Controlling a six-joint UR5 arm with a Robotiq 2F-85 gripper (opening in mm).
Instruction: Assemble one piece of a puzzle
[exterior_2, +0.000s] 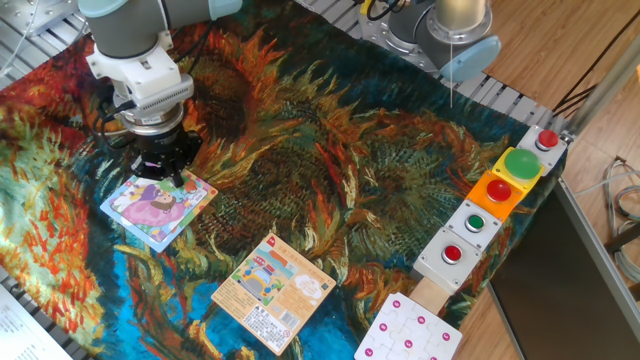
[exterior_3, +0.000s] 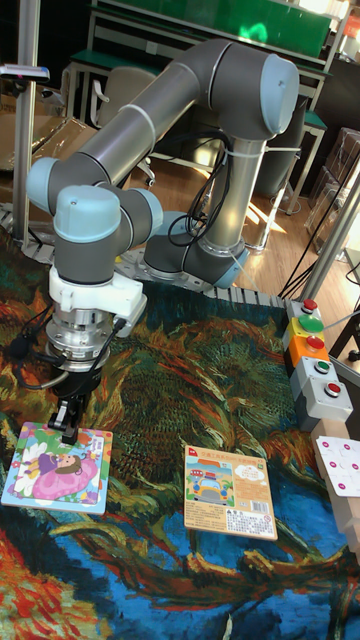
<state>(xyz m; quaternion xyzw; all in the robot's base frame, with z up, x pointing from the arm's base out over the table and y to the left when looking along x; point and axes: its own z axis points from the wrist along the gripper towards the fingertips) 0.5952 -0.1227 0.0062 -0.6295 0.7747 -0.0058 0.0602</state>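
The puzzle (exterior_2: 158, 209) lies flat on the printed cloth at the left, a pastel square with a pink-purple figure; the tall fixed view also shows the puzzle (exterior_3: 55, 468). My gripper (exterior_2: 166, 176) points straight down at the puzzle's far edge, its dark fingers (exterior_3: 68, 418) close together, with the tips at the board's surface. The piece cannot be made out apart from the puzzle. It may sit under the fingertips, which hide that spot. The gap between the fingers does not show clearly.
An orange printed card (exterior_2: 272, 292) lies on the cloth right of the puzzle. A white board with pink dots (exterior_2: 410, 331) sits at the front right. A row of button boxes (exterior_2: 492, 195) lines the right edge. A second arm's base (exterior_2: 455, 35) stands at the back.
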